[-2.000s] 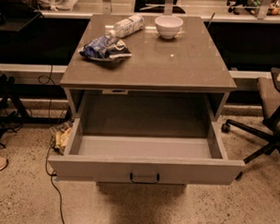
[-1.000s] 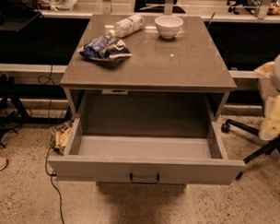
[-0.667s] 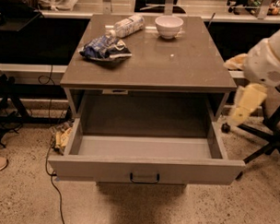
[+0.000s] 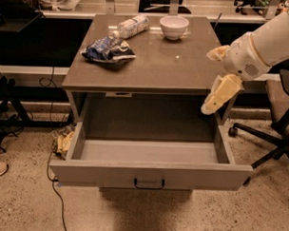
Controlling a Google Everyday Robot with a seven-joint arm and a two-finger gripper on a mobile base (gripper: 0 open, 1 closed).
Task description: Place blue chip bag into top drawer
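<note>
The single camera looked down from in front of the table (image 4: pixel 160 61) at medium range, facing the open top drawer (image 4: pixel 148 152), with the gripper (image 4: pixel 216 84) at the table's right edge.

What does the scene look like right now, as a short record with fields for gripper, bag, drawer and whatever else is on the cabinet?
gripper: at the cabinet's right edge, above the drawer's right side, nothing seen in it
bag: lying on the cabinet top, left side, far from the gripper
drawer: pulled open, nothing visible inside
bottle: on its side, just behind the bag
bowl: upright, back centre
task state: bag not yet picked up
</note>
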